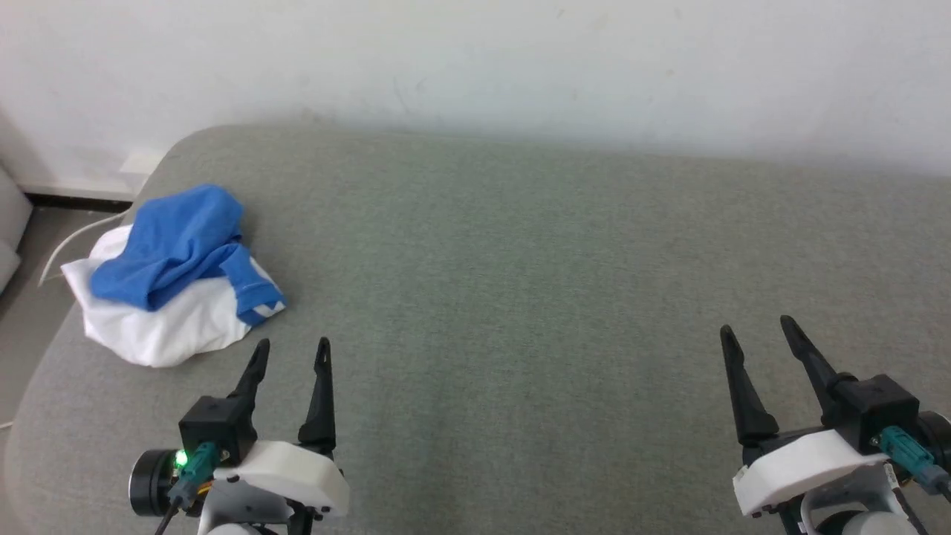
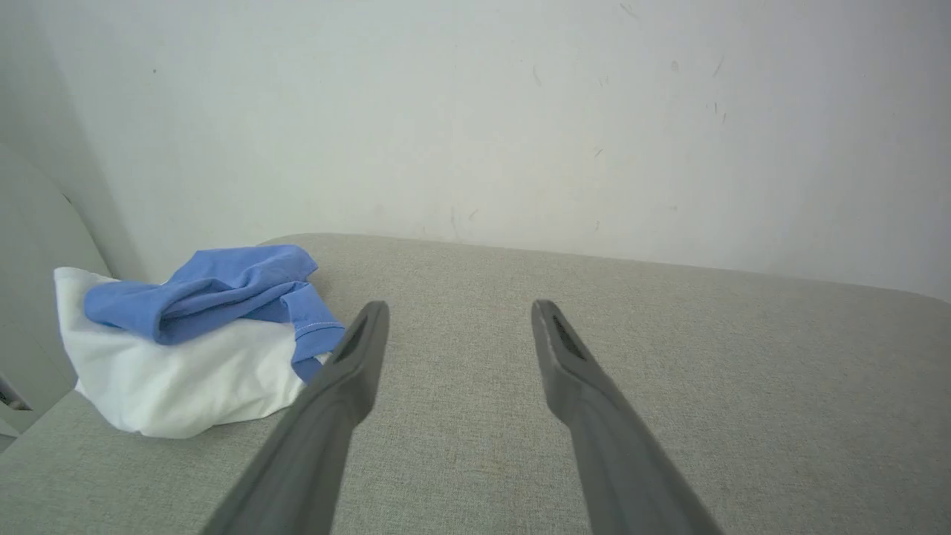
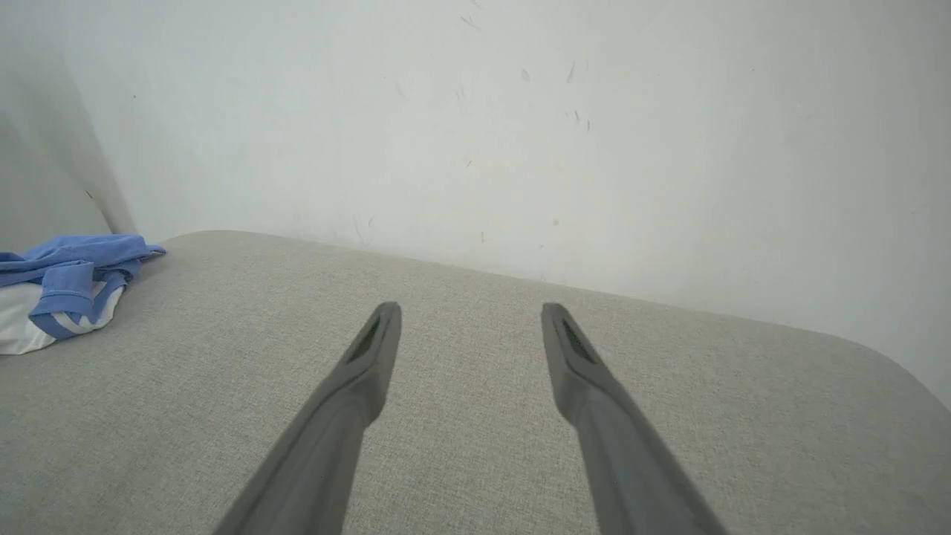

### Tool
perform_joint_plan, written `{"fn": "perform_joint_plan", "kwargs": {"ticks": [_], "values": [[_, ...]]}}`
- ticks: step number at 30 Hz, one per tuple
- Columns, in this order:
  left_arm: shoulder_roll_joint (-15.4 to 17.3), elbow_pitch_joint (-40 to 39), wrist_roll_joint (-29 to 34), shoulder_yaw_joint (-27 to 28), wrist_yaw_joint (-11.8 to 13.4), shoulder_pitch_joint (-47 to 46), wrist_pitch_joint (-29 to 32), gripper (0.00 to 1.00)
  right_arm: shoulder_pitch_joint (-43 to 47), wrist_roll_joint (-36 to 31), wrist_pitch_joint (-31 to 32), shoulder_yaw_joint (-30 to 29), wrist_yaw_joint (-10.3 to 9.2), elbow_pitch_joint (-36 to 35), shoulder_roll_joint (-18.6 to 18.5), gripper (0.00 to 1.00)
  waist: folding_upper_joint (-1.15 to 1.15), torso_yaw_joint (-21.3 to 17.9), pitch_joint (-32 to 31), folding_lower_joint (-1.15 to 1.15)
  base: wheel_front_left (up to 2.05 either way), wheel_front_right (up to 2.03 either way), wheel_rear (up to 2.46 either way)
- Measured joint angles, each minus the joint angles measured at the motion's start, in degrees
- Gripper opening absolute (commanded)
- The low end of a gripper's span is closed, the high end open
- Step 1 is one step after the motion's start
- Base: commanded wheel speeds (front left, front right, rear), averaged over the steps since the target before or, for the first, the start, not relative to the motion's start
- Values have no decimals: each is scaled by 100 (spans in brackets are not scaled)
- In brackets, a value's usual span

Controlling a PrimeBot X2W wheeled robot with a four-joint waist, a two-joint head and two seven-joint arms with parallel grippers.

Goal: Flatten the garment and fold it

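The garment (image 1: 174, 275) lies crumpled in a heap near the far left corner of the grey-green padded surface (image 1: 520, 282), white cloth below and blue sleeves bunched on top. My left gripper (image 1: 292, 347) hovers open just to the right of and nearer than the heap, touching nothing. In the left wrist view the garment (image 2: 186, 342) sits left of the open left gripper (image 2: 459, 308). Far to the right my right gripper (image 1: 756, 327) is open and empty. The right wrist view shows the garment (image 3: 59, 290) at its left edge, well away from the right gripper (image 3: 469, 310).
A white wall (image 1: 475, 67) rises directly behind the padded surface. The surface's rounded left edge drops to a floor (image 1: 22, 297) where a pale cable (image 1: 74, 241) runs. The wide middle of the surface lies between the two grippers.
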Motion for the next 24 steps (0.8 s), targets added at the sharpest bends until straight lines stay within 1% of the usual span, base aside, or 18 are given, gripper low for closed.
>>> {"fn": "perform_joint_plan", "kwargs": {"ticks": [16, 24], "values": [[0, 71, -98, -8, 47, -4, -194, 100, 3, 7, -94, 92, 0, -48, 1, 100, 0, 815, 23, 0, -2, -2, -2], [0, 88, -149, -5, 109, -4, -297, 100, 22, 11, -140, 107, 0, -85, 1, 100, 0, 1106, 36, 0, -10, -10, -10]]}}
